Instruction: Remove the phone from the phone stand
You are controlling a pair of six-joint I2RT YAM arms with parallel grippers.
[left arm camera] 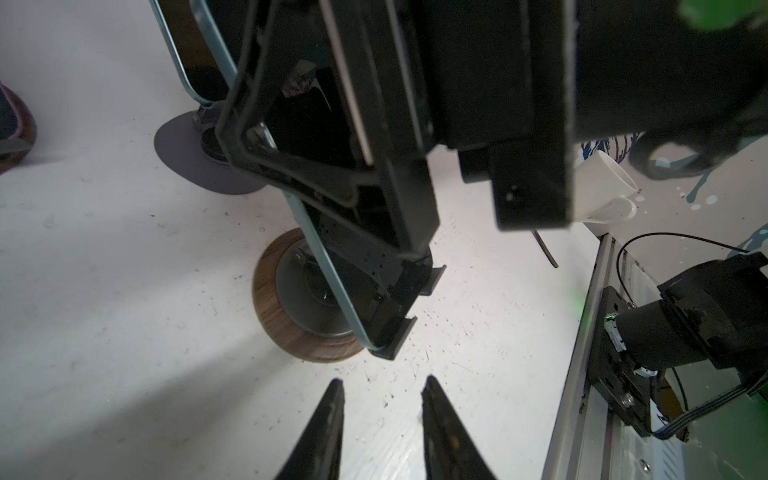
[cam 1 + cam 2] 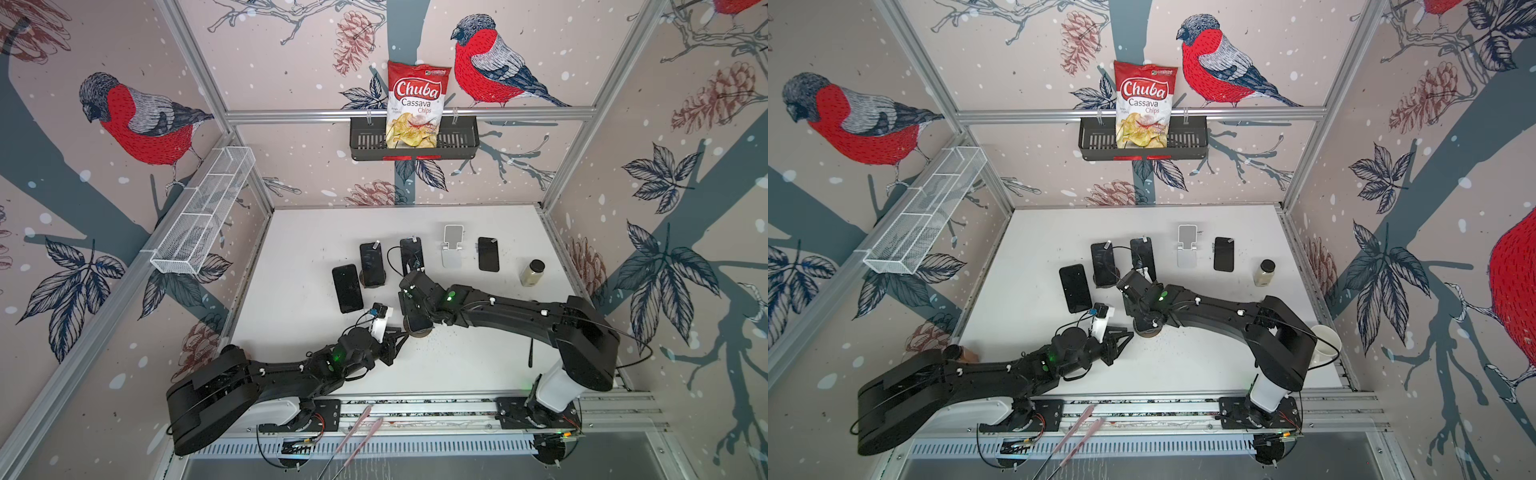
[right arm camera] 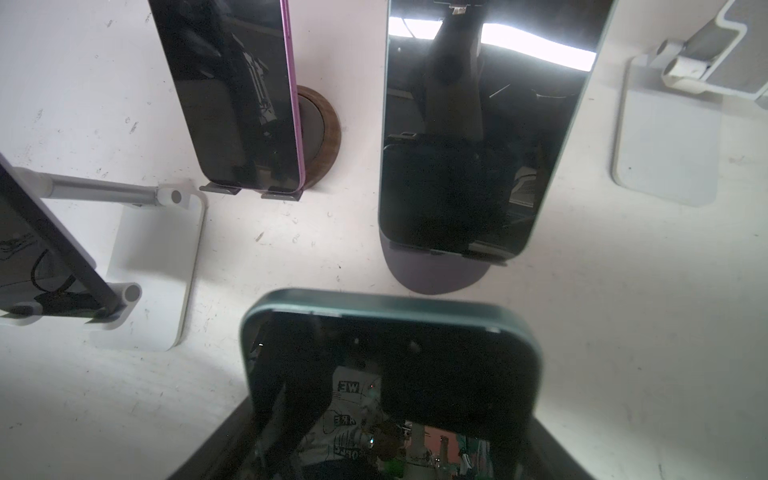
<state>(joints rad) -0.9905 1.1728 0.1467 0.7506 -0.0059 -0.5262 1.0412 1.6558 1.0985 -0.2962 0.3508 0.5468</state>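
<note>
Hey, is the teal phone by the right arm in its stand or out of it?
In. The phone rests with its bottom edge in the lip of the stand.

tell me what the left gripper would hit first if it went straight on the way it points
Probably the wood-rimmed phone stand, just ahead of the left gripper; depth is unclear.

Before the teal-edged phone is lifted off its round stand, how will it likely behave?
The phone is probably stiff and slippery: its glossy face mirrors the room. It rests on two small lips of the stand, so lifting straight up should free it; a sideways pull might tip the stand.
</note>
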